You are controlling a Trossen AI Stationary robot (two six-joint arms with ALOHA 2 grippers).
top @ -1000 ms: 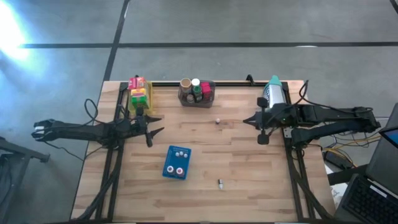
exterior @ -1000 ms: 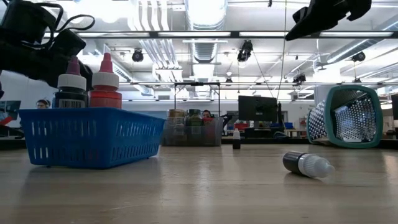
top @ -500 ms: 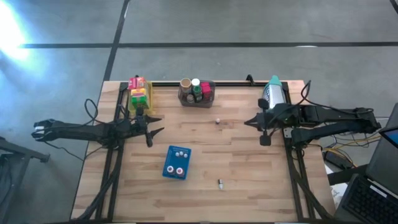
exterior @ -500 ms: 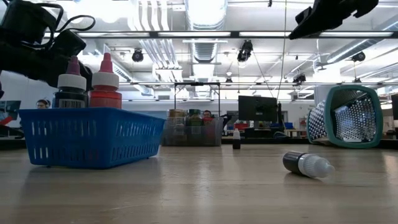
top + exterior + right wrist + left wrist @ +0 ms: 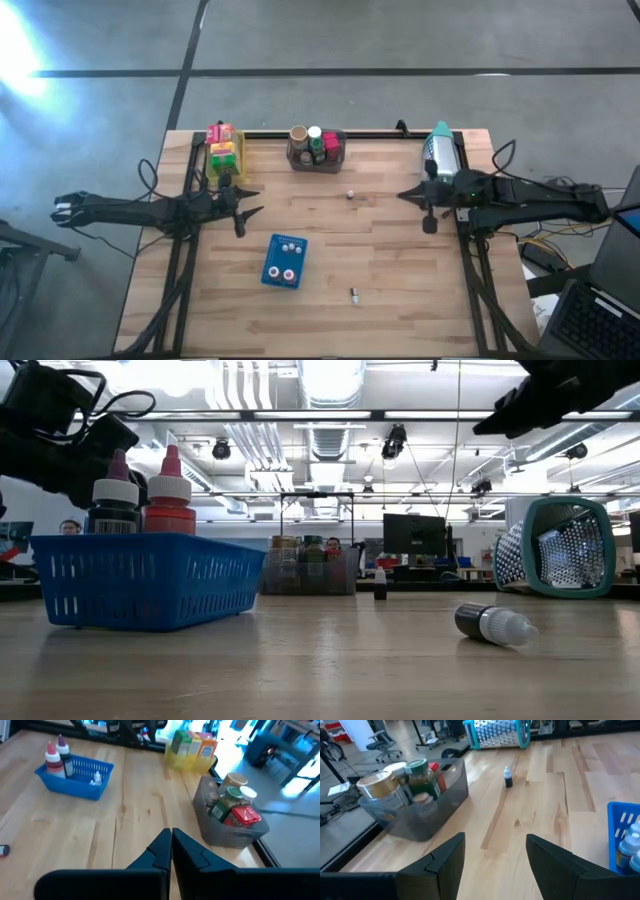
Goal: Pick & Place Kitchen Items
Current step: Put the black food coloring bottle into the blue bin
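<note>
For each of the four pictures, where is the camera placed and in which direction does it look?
High view: overhead, straight down on the wooden table; both arms show.
Low view: table height, level across; blue plastic basket, arms above.
Left wrist view: past the open left gripper toward the grey bin of jars.
Right wrist view: past the shut right gripper.
Both wrist views share the bin and basket.

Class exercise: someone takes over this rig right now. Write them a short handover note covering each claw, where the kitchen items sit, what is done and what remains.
Left claw: open, empty, over the table's left side.
Right claw: shut, empty, at the right edge.
Two bottles stand in the blue basket. Jars and cans fill the grey bin; boxes sit in the yellow bin.
Left to do: a small bottle standing mid-table, another lying near the front edge.
</note>
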